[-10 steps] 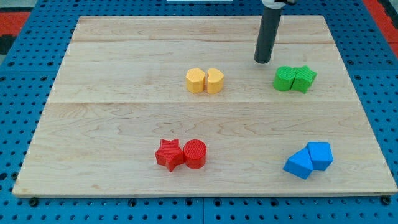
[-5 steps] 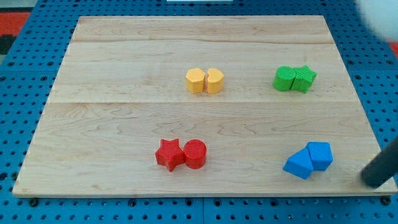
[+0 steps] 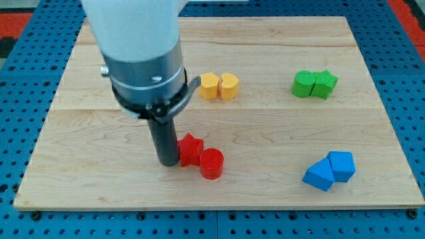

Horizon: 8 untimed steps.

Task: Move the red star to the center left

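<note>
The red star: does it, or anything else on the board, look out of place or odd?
Only this: my tip stands against the view's left side of the red star, the side it should travel toward. The red cylinder touches the star's lower right. The yellow, green and blue pairs look tidy.

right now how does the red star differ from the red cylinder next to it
The red star has points, while the red cylinder has a round top. My tip is against the red star's left side; the red cylinder sits clear of my tip, lower and to the view's right. Both are the same red and touch each other.
</note>
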Tool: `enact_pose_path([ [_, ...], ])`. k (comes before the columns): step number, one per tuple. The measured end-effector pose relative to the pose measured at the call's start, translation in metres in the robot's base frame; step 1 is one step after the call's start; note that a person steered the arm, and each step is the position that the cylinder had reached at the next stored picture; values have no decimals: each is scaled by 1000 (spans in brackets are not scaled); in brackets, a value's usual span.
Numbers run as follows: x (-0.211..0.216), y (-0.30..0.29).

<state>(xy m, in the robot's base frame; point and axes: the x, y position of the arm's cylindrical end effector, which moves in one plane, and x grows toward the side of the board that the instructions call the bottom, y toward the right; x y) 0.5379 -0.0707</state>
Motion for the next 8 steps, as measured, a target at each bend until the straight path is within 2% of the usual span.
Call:
enact_pose_path([
  [1,-3,-4],
  [2,25,1],
  [3,29,33],
  [4,19,63],
  [6,-24,47],
  [7,-57,3],
  [8,-110,-89],
])
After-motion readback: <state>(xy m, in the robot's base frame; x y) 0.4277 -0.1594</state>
